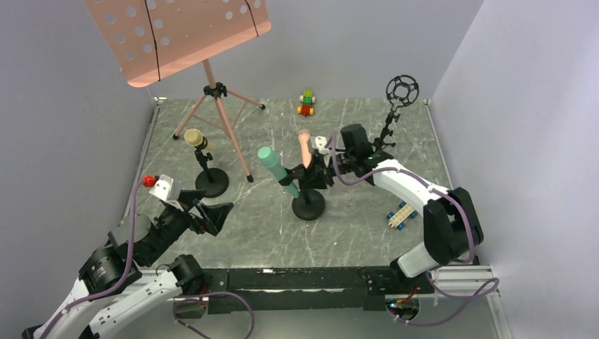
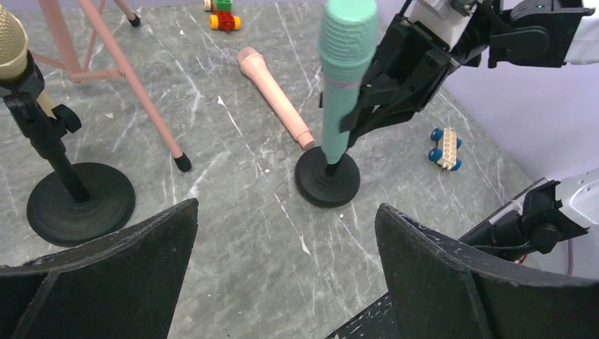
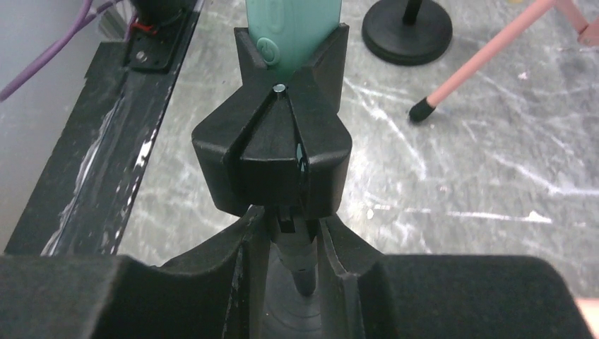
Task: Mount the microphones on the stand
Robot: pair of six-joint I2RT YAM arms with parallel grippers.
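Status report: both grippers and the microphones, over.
Left gripper open, empty. Right gripper clamped on teal microphone's stand clip. Yellow microphone mounted; pink microphone lying on table. Nothing blocking.

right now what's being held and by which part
The right end effector pinches the black clip holding the teal microphone, low down; left end effector open, empty.

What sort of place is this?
Probably a robotics test cell: two arms bolted to a marble-patterned table, plain walls around it, and props such as the teal microphone and a toy-brick car.
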